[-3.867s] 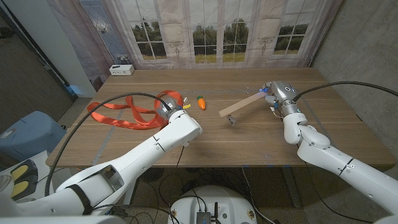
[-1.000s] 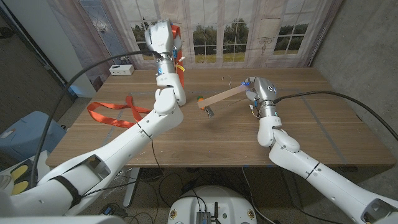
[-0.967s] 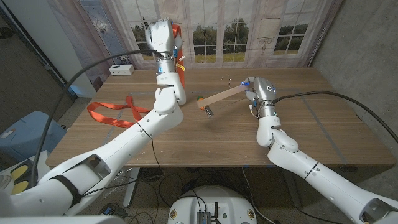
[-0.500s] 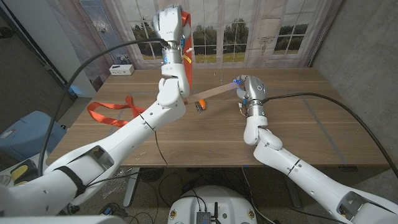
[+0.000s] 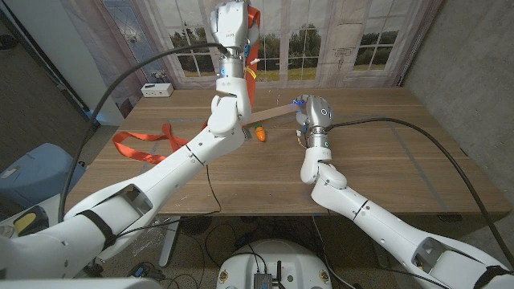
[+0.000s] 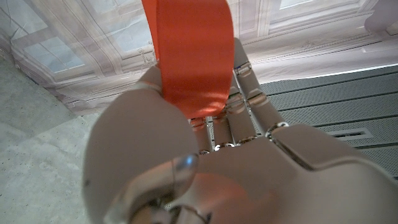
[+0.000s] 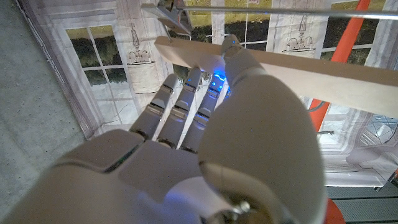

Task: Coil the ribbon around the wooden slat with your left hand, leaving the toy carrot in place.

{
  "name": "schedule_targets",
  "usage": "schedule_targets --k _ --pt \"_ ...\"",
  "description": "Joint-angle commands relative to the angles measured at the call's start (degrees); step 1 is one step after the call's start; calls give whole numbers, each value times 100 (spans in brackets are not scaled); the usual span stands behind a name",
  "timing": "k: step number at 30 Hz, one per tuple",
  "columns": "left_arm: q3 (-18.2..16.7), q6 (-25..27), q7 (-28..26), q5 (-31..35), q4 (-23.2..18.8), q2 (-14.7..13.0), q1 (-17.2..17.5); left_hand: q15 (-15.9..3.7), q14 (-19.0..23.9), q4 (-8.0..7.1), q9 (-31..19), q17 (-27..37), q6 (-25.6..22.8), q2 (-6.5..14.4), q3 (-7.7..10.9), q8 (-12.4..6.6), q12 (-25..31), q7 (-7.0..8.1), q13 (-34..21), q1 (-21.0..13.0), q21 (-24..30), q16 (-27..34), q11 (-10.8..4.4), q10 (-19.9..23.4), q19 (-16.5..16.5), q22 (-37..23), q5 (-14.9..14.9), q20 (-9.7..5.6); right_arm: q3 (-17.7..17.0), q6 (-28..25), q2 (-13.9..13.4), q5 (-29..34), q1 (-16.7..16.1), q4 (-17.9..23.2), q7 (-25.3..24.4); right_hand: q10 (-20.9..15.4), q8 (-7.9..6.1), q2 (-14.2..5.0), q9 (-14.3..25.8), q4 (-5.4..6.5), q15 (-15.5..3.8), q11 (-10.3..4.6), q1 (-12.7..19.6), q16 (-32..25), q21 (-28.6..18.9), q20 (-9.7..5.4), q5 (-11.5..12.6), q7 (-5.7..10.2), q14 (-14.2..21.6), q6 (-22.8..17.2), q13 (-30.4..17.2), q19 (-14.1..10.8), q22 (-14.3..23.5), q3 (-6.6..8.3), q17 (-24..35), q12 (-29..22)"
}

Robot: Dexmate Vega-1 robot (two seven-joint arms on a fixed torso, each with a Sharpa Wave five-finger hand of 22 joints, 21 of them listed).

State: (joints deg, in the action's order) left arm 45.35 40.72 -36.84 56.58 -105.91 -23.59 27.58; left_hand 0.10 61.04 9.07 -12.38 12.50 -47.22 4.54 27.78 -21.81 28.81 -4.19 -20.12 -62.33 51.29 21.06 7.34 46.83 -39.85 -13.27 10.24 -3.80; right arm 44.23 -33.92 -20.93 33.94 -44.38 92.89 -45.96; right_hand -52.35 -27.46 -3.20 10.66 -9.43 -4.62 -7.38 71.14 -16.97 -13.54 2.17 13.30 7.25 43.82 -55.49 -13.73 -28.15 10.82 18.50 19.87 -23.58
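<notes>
Since the frame of half a second earlier, the left hand [image 5: 231,18] has been raised higher and carried toward the robot's right, and the right hand [image 5: 315,112] has been drawn further toward the table's middle with the slat.

The long wooden table [image 5: 401,152] is seen in front of a printed curtain backdrop of windows and trees [image 5: 321,40]. A grey concrete wall [image 5: 474,56] stands on the robot's right. A small white box [image 5: 157,90] lies at the table's far left corner.

The left arm is extended steeply upward over the table's far middle. Its hand is held near the top edge of the head view, and the wide orange ribbon [image 5: 140,144] is gripped in it; in the left wrist view the ribbon [image 6: 189,56] is pinched between the thumb and the fingers [image 6: 249,93]. From the hand the ribbon hangs down behind the forearm. Its remaining loops lie on the table's left part.

The right forearm is stretched forward low above the table's middle. The pale flat wooden slat [image 5: 273,113] is held at one end by the right hand, clear of the table, and points toward the left arm. In the right wrist view the slat [image 7: 348,74] is seen lying across the fingers [image 7: 186,106].

The small orange toy carrot with a green top [image 5: 259,133] lies on the table just below the slat, beside the left arm.
</notes>
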Motion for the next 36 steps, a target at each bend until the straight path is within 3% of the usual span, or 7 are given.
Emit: schedule_targets --k 1,16,36 --pt "-15 -242 107 238 -292 17 142 -1289 1072 -2 -29 5 -926 325 15 -25 21 239 -277 -328 65 19 -1486 1524 24 5 16 -316 147 -332 427 -91 371 -581 -308 -757 -24 -201 570 85 -580 296 -143 -9 -25 19 7 -447 74 -430 -714 -27 7 152 11 -851" --pt "-138 -581 266 598 -905 -113 600 -1295 1145 16 -29 -16 -996 313 -8 -13 -3 237 -301 -351 186 24 -1495 1599 4 39 -4 -337 184 -537 751 -521 784 -1307 -569 -746 -12 -191 566 66 -578 301 -143 1 -42 14 6 -459 93 -418 -702 -61 11 178 50 -859" --pt "-332 -1365 618 211 -1415 -125 1182 -1294 1181 24 -28 -32 -1020 306 -26 26 -45 222 -328 -379 306 11 -1500 1643 16 79 -20 -361 216 -997 1098 -895 1096 -1680 -950 -763 -2 -179 562 46 -528 361 -138 6 -59 48 -1 -513 133 -421 -675 -90 16 208 97 -874"
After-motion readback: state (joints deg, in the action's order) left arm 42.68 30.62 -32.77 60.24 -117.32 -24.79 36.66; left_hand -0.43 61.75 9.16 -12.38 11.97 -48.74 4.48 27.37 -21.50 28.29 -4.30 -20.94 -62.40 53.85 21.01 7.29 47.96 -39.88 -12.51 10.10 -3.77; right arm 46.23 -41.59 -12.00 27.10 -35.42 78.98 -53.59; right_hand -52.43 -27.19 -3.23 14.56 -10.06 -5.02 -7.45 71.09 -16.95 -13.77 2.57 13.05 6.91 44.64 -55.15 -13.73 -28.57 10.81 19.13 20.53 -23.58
